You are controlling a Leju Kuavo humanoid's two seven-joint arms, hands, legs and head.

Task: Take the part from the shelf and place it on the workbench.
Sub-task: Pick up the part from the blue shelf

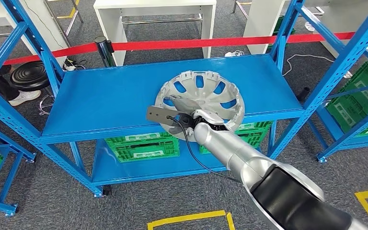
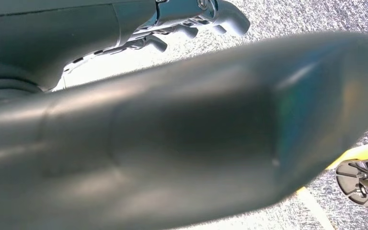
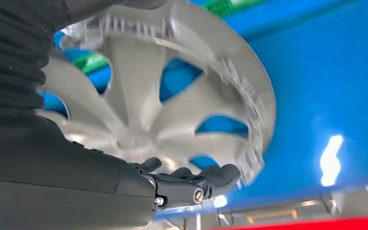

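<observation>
The part, a silver-grey plastic wheel cover with curved spokes, open slots and a toothed rim, lies hollow side up on the smooth blue metal shelf, near its front edge a little right of the middle, so I judge the task to be only at its beginning. The right hand is at the near rim with its dark fingers curved against the cover, but I cannot tell if they really grip it. The left hand hangs over the grey carpet, fingers loosely curled and holding nothing; lifting and carrying to the desk remain.
</observation>
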